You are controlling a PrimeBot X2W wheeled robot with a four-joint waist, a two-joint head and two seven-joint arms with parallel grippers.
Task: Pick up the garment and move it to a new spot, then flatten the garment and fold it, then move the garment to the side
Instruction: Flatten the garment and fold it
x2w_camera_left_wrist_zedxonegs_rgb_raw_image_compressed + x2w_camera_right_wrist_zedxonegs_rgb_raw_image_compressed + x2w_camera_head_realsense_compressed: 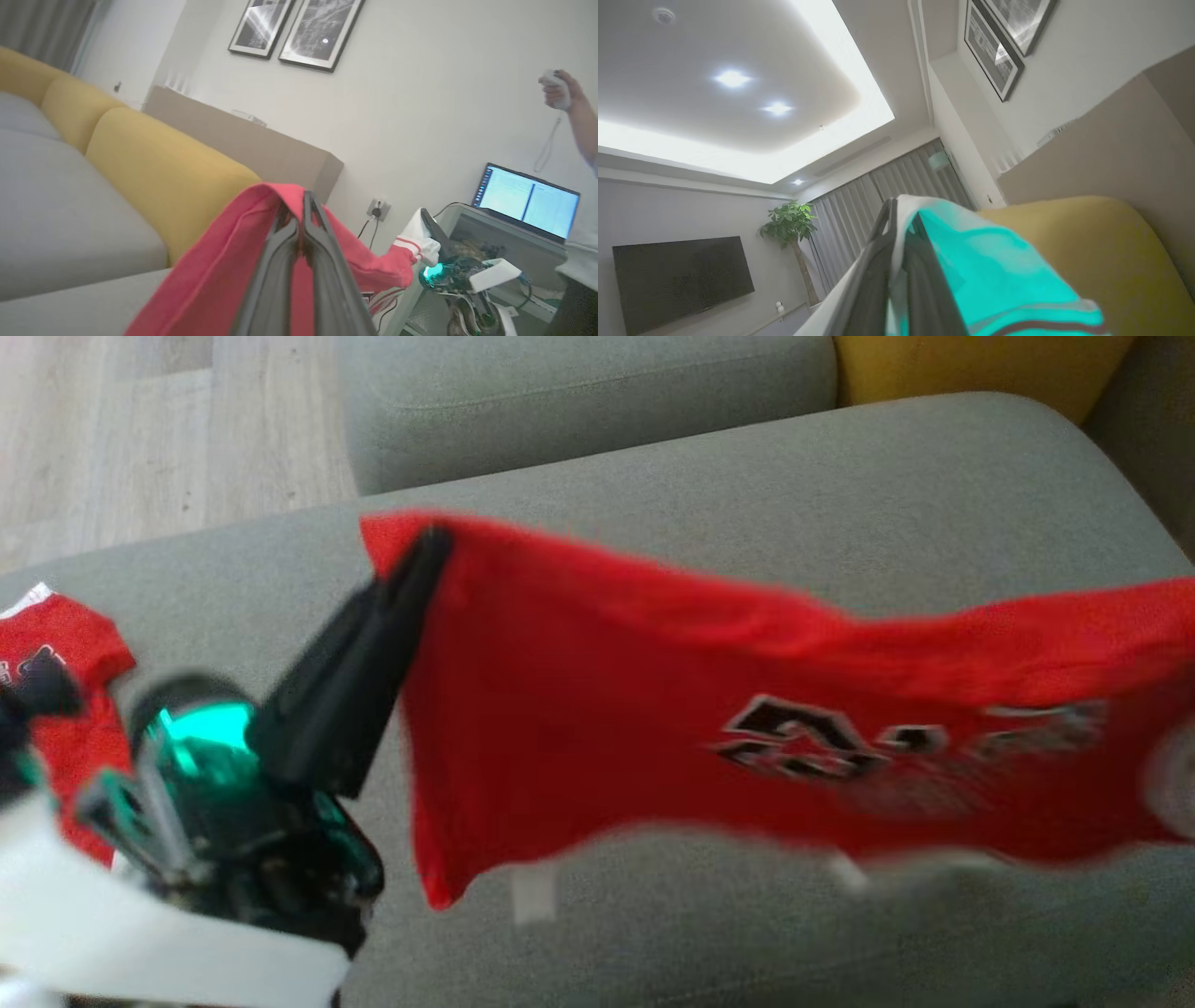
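The garment [607, 709] is a red jersey with black lettering, hanging stretched and blurred above the grey sofa seat [840, 495]. My left gripper [431, 543] is shut on its upper left corner. In the left wrist view the dark fingers [322, 261] pinch the red cloth [210, 280], and the far white-trimmed end is held by my right gripper [427, 228]. In the right wrist view my right gripper [899, 210] is shut on fabric [985, 270] that looks teal with a white edge under the gripper's light.
A second red garment [56, 691] lies on the sofa's left end. Yellow backrest cushions [154, 172] run behind the seat. A laptop [528, 200] sits on a side table, and a person's hand [558, 88] holds a controller. Wooden floor [140, 429] lies beyond the sofa.
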